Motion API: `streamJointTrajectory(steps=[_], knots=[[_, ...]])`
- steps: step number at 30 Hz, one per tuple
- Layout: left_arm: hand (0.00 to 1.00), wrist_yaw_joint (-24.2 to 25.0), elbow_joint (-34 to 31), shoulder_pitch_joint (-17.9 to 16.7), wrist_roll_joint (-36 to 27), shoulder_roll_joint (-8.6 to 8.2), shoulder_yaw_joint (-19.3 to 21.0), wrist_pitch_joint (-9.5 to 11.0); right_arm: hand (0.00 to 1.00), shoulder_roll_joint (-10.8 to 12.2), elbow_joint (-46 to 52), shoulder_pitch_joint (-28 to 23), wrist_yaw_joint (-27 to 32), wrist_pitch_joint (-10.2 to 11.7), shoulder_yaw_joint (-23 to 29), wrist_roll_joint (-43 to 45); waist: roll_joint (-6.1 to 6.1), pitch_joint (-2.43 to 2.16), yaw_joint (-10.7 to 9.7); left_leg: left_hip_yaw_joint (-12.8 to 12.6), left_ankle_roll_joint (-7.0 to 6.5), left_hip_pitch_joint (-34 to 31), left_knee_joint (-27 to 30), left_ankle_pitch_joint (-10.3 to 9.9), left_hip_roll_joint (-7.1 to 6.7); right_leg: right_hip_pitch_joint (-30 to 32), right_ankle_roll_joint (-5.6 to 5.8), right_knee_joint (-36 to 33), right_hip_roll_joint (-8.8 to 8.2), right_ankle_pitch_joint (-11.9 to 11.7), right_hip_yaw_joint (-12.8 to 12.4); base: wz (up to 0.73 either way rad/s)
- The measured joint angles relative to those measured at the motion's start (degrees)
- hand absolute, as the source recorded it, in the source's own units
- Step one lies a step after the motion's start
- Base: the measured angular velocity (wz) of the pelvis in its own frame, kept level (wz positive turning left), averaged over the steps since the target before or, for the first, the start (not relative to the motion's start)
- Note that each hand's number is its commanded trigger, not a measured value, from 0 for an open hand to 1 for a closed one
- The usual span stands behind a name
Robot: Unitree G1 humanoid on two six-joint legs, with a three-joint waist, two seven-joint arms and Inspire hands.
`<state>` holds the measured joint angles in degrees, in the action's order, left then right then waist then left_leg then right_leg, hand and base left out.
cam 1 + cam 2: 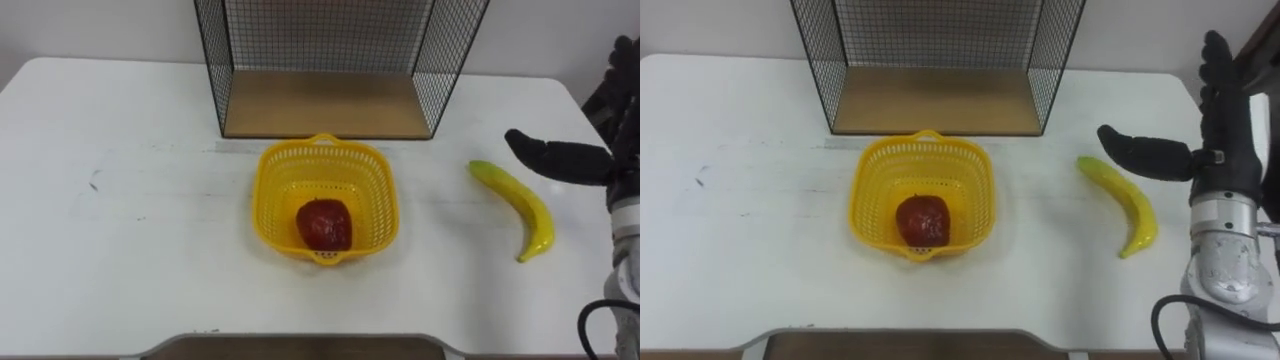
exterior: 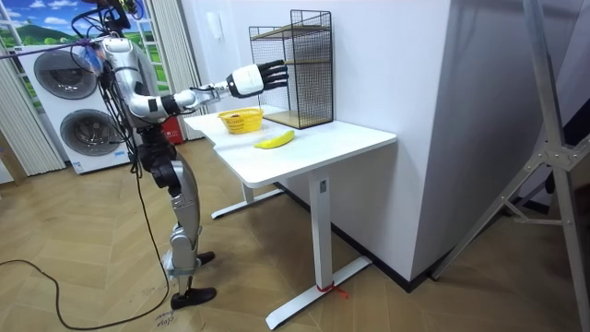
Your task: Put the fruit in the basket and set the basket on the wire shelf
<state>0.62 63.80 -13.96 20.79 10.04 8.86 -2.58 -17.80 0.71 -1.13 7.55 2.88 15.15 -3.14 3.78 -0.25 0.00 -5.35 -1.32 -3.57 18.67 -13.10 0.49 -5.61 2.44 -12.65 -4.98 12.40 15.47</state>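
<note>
A yellow plastic basket [image 1: 263,200] stands mid-table with a dark red fruit [image 1: 323,224] lying in its near half. To its right a banana [image 1: 520,205] lies on the white table [image 1: 130,250], curved, stem end toward me. My right hand [image 1: 1225,130] hovers just right of the banana, open, fingers straight forward and thumb pointing left over the banana's far end, not touching it. Behind the basket stands the black wire shelf [image 1: 325,105] with a wooden floor, its open side facing me. In the room view I stand at the table's end, right hand [image 2: 253,78] raised.
Bare tabletop stretches left of the basket, with small dark marks [image 1: 94,182]. The table's right edge runs just beyond the banana. Two washing machines [image 2: 69,111] stand behind me at the room view's left.
</note>
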Motion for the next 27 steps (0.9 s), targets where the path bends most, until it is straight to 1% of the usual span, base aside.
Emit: streamJointTrajectory(steps=[2, 6, 8, 10, 11, 13, 15, 17, 19, 20, 22, 24, 27], knots=[[0.00, -0.05, 0.02, -0.05, 0.00, 0.00, 0.24, -0.17, 0.00, -0.33, -1.81, 0.32, 0.06, -0.16, 0.00, -0.86, 0.06, -0.01, 0.13, -0.01, 0.00, 0.24, -0.01, 0.00, 0.01, -0.23, 0.00, 0.00, -0.02, 0.00, -0.06, 0.00], [0.00, -0.05, 0.02, -0.26, -0.02, 0.03, 1.86, -0.94, 0.00, -2.09, -7.12, 2.01, 0.08, -1.19, 0.22, -2.32, 0.32, 0.05, 0.27, 0.01, 0.00, 0.33, 0.05, 0.01, -0.02, -0.33, 0.00, 0.01, -0.02, 0.00, -0.07, 0.00], [0.00, 0.01, 0.01, -0.39, 0.01, 0.18, 3.33, -1.26, 0.00, -3.39, -11.36, 3.99, 0.56, -2.38, 0.36, -1.56, 0.57, 0.11, 0.27, 0.59, 0.02, 0.02, 0.06, 0.09, -0.14, -0.13, 0.00, -0.03, 0.00, 0.00, 0.00, 0.02], [0.00, 0.02, -0.10, -0.36, 0.03, 0.23, 4.16, -1.57, 0.00, -3.65, -12.27, 4.62, 0.62, -3.35, 0.84, -1.13, 0.73, 0.09, 0.33, 0.73, 0.03, -0.32, 0.07, 0.17, -0.20, 0.17, 0.00, -0.05, -0.01, 0.00, 0.18, 0.06], [0.00, 0.02, -0.43, -0.45, 0.05, 0.24, 4.55, -2.09, 0.00, -3.74, -12.41, 4.68, 0.63, -3.64, 1.02, -1.04, 0.89, -0.04, 0.45, 0.74, 0.05, -0.67, 0.05, 0.25, -0.22, 0.47, 0.00, -0.12, -0.01, 0.00, 0.28, 0.05], [0.00, 0.00, -0.96, -0.69, 0.05, 0.23, 4.53, -2.66, 0.00, -4.04, -14.72, 6.34, 0.55, -3.92, 1.02, -1.18, 1.19, 0.06, 0.47, 0.80, 0.05, -0.81, -0.01, 0.36, -0.22, 0.71, 0.00, -0.14, 0.01, 0.00, 0.24, 0.00], [0.00, 0.01, -1.65, -0.72, 0.05, 0.14, 4.46, -3.62, 0.00, -5.05, -17.91, 8.73, 0.43, -5.10, 1.02, -1.58, 1.49, 0.15, 0.50, 0.89, 0.04, -0.95, 0.05, 0.36, -0.24, 0.88, 0.00, -0.13, 0.00, 0.00, 0.34, 0.00], [0.00, 0.06, -2.85, -0.85, 0.18, 0.16, 4.49, -4.12, 0.00, -6.04, -19.86, 9.91, 0.20, -5.54, 1.02, -1.77, 1.64, 0.22, 0.61, 0.93, 0.04, -1.10, 0.04, 0.36, -0.23, 0.98, 0.00, -0.11, 0.01, 0.00, 0.41, 0.00], [0.00, 0.10, -3.78, -1.04, 0.17, 0.17, 4.49, -4.59, 0.00, -6.58, -22.10, 11.55, -0.62, -5.74, 1.02, -1.63, 1.64, 0.20, 0.55, 0.94, 0.04, -1.24, 0.04, 0.36, -0.23, 1.08, 0.00, -0.08, 0.01, 0.00, 0.48, 0.00], [0.00, 0.10, -4.31, -1.18, 0.12, 0.18, 4.46, -4.70, 0.00, -7.06, -23.14, 12.48, -1.27, -6.52, 0.98, -1.37, 1.63, 0.19, 0.52, 0.95, 0.04, -1.43, 0.05, 0.36, -0.23, 1.24, 0.00, -0.08, 0.01, 0.00, 0.53, 0.00], [0.00, 0.10, -4.83, -1.27, 0.10, 0.27, 4.42, -5.08, 0.00, -8.03, -25.09, 13.75, -2.01, -7.38, 0.60, -1.26, 1.80, 0.11, 0.59, 1.00, 0.02, -1.85, 0.12, 0.40, -0.26, 1.50, 0.00, -0.10, 0.00, 0.00, 0.77, 0.04], [0.00, 0.10, -5.31, -1.42, 0.11, 0.35, 4.20, -6.05, 0.00, -9.42, -28.18, 15.39, -3.01, -8.38, -0.63, -1.34, 2.15, 0.10, 0.53, 1.00, 0.02, -1.88, 0.21, 0.41, -0.25, 1.47, 0.00, -0.09, -0.02, 0.00, 1.02, 0.05], [0.00, 0.08, -5.52, -1.46, 0.04, 0.51, 3.73, -6.43, 0.00, -9.58, -31.15, 16.74, -4.32, -9.29, -1.17, -1.32, 2.52, 0.04, 0.62, 1.02, 0.01, -1.89, 0.25, 0.41, -0.24, 1.48, 0.00, -0.09, -0.02, 0.00, 1.07, 0.01]])
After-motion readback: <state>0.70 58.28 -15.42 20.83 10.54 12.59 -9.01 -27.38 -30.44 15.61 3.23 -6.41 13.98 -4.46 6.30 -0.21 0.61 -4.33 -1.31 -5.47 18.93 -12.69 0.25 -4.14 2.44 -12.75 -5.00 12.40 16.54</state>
